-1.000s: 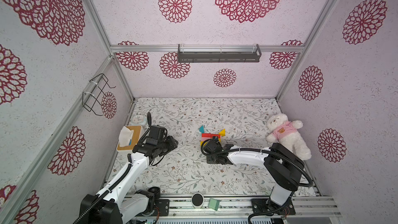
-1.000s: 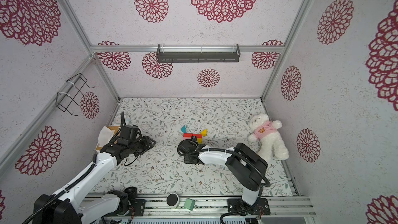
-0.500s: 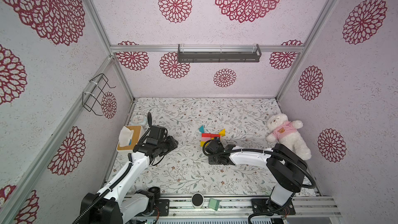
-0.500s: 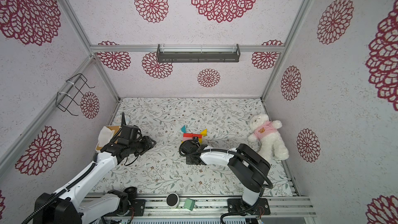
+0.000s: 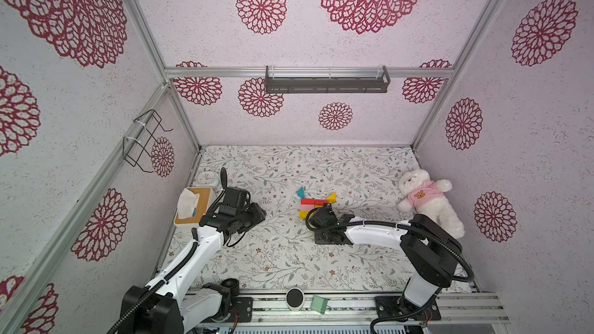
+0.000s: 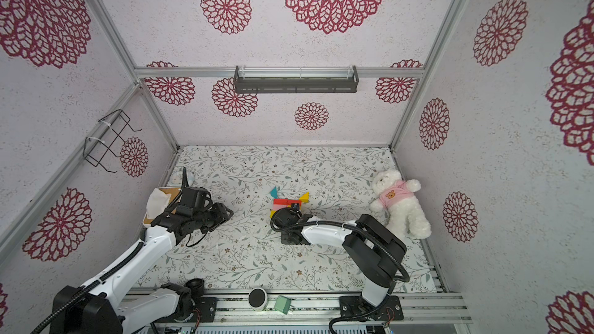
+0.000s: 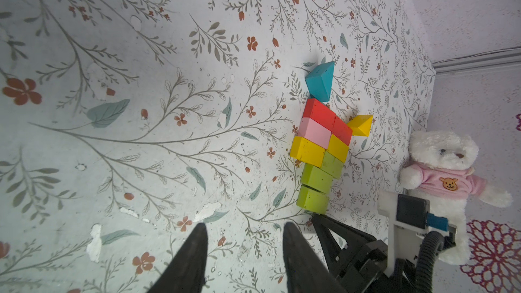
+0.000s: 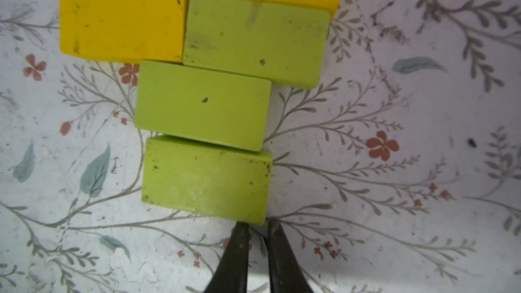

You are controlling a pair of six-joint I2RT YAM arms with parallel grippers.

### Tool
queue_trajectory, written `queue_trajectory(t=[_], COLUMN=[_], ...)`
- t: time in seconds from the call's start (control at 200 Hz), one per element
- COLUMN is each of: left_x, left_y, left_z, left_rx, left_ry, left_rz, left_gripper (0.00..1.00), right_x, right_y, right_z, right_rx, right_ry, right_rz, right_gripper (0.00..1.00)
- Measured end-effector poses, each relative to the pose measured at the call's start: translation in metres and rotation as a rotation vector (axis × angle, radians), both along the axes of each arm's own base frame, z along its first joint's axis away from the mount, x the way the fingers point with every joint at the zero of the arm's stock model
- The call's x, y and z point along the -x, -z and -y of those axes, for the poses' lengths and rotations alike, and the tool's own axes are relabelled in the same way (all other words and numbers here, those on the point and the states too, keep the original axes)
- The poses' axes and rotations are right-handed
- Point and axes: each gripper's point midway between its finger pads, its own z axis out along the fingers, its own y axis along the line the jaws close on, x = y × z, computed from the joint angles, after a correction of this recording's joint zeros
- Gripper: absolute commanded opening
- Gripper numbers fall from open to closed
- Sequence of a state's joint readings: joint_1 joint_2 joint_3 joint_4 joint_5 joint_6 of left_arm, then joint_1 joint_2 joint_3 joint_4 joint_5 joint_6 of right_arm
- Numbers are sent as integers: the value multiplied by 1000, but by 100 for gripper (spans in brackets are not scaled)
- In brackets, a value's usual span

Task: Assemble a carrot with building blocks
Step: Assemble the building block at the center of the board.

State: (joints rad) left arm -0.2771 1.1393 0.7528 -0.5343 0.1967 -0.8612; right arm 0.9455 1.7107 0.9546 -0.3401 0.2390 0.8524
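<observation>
Left wrist view: flat tapering carrot (image 7: 321,147) of small glossy painted building blocks (image 7: 332,164), lying near the middle of the floral-print tabletop (image 7: 141,108).

Counted by colour:
- two red rectangular bricks (image 7: 327,118)
- one pink brick (image 7: 314,132)
- two yellow bricks (image 7: 307,150)
- three lime-green bricks (image 7: 317,177)
- one teal triangular block (image 7: 321,81) touching one corner of the red row
- one yellow triangular block (image 7: 359,125) at the other corner

Ten in all.

Right wrist view: black right gripper (image 8: 257,229), fingers nearly together with only a slim gap and nothing between them. Tips at the outer long edge of the end lime-green brick (image 8: 207,178), at the carrot's point; actual contact not clear.

Left gripper (image 7: 244,229) well apart from the figure, fingers spread, empty.

Blocks judged light, rigid and slippery. Rows loose and unjoined, so easily skewed by a nudge. Best gripped across a brick's two long faces, or pushed squarely at mid-edge.
</observation>
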Motion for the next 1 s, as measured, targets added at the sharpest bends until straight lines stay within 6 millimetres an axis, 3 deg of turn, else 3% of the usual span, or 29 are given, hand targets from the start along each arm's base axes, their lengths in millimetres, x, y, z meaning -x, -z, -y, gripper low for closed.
queue_trajectory(t=[0.626,0.856,1.001], left_x=[-2,0,-1], left_y=[3,6,9], left_z=[7,11,20], left_rx=[-3,-7,-12], left_ry=[20,32,62], left_rz=[-1,-9,-20], left_gripper=[47,47,46], right_x=[-9,-9,-2], right_y=[-4,-5,-17], right_z=[-13,-13,-5], right_rx=[-6,-10,-36], right_ry=[-30,-30,-28], right_rz=[16,15,25], right_gripper=[19,19,20])
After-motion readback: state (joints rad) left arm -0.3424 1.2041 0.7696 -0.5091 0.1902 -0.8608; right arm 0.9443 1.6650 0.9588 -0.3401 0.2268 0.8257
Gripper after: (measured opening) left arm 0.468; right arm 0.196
